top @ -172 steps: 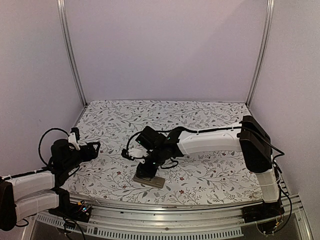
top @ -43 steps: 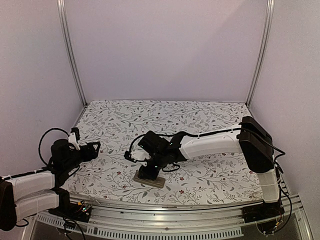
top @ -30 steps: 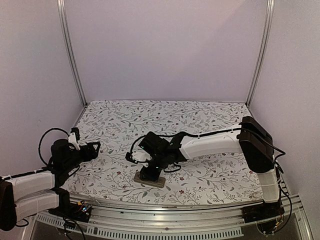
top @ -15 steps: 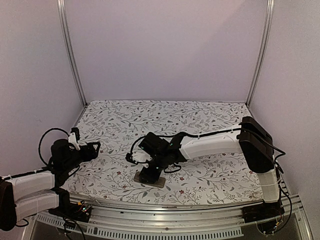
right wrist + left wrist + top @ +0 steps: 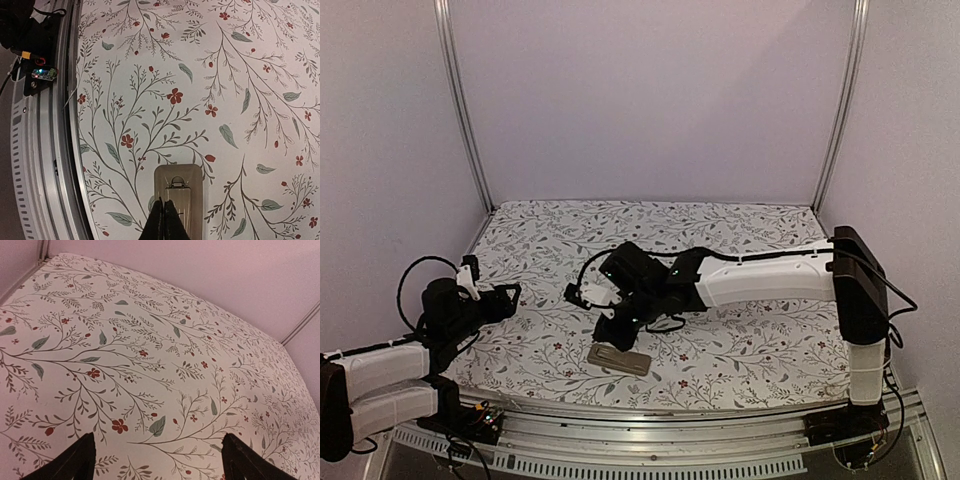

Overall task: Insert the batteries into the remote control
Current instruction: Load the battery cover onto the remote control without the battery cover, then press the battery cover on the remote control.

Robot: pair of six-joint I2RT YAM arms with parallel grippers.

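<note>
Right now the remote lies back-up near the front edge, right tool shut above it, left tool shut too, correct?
No. The left tool is open: the left wrist view shows its fingers spread wide. The remote does lie back-up near the front edge, right tool shut above it.

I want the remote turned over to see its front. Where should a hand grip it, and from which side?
Probably across the two long edges of the remote control, near mid-length, coming straight down from above. It lies flat, back up, so only its narrow width offers straight, parallel sides to pinch. The right hand, shut, hovers over it and must open first.
</note>
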